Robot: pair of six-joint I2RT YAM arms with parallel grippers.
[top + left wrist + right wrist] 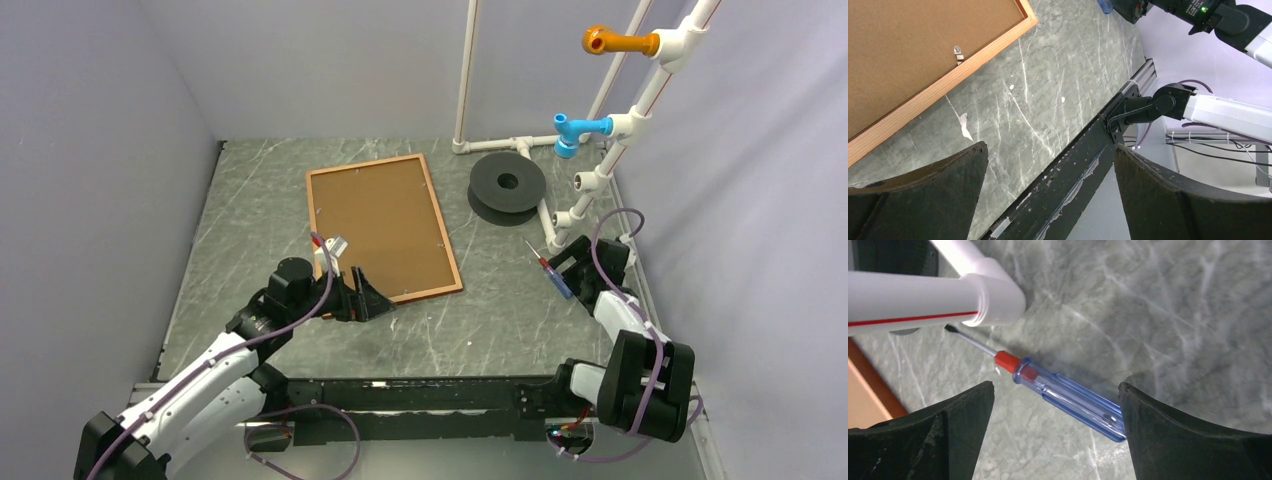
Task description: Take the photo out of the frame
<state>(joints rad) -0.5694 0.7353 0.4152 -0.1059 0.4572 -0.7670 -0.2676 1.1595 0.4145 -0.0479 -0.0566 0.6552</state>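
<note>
The frame (441, 222) is lying on the table (480, 320) with its brown backing board (380, 225) facing up and hiding the photo. The left gripper (372, 298) is hovering by the frame's near left corner, just off the near rail, with its 2 fingers spread wide and holding nothing. The right gripper (565, 262) is sitting well off to the frame's right, also wide open, and a blue-handled screwdriver (1068, 397) is lying on the table between its fingers.
</note>
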